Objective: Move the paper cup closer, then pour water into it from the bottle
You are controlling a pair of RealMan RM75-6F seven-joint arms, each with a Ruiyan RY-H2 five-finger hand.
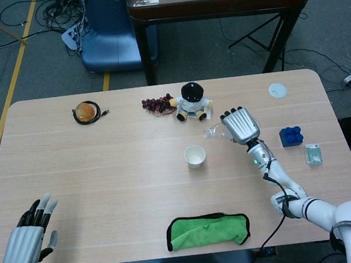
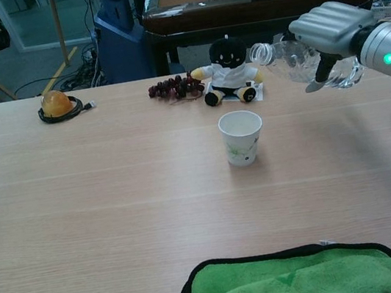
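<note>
A white paper cup point(image 1: 195, 156) point(image 2: 242, 137) stands upright and open near the table's middle. My right hand point(image 1: 241, 125) point(image 2: 325, 28) grips a clear uncapped water bottle point(image 2: 293, 60) point(image 1: 216, 131) in the air, up and to the right of the cup. The bottle lies almost level, its open mouth pointing left toward the cup. No water stream shows. My left hand point(image 1: 28, 238) hovers open at the table's near left corner, fingers apart, holding nothing; the chest view does not show it.
A plush doll point(image 1: 192, 102) and grapes point(image 1: 157, 103) lie behind the cup. An orange on a black ring point(image 1: 86, 111) sits far left. A green cloth point(image 1: 208, 230) lies at the front edge. A blue block point(image 1: 291, 135), a small packet point(image 1: 313, 154) and a white lid point(image 1: 277, 90) are right.
</note>
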